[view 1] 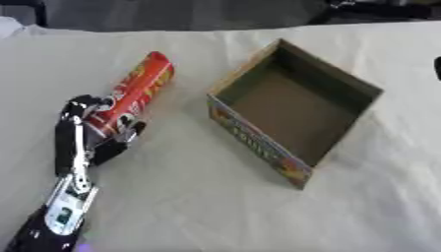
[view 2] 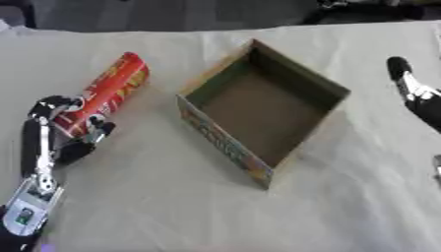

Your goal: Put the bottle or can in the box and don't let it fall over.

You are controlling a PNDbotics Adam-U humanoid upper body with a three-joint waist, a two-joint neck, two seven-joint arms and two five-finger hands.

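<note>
We find the can (view 1: 131,94), a long red tube with printed graphics, lying on its side toward the left edge of the counter (view 1: 198,206), its far end pointing at the far edge. The left robot hand (view 1: 90,135) has its fingers curled round the near end of the can, gripping it. The box (view 1: 293,106), an open cardboard tray with a printed near wall, sits near the middle of the counter, apart from the can and empty as far as we see.

The right robot hand (view 2: 413,91) shows at the right edge in the right eye view only; it is open.

We judge the step in hand to be securing the can before the lift. To do it well, we recommend:

1. Confirm the fingers wrap the can body, not only its end rim.
2. Raise the can and rotate it upright clear of the box wall.
3. Lower it until its base rests flat on the box floor.
4. Release only when the can stands without leaning, since a tall narrow tube tips readily.
</note>
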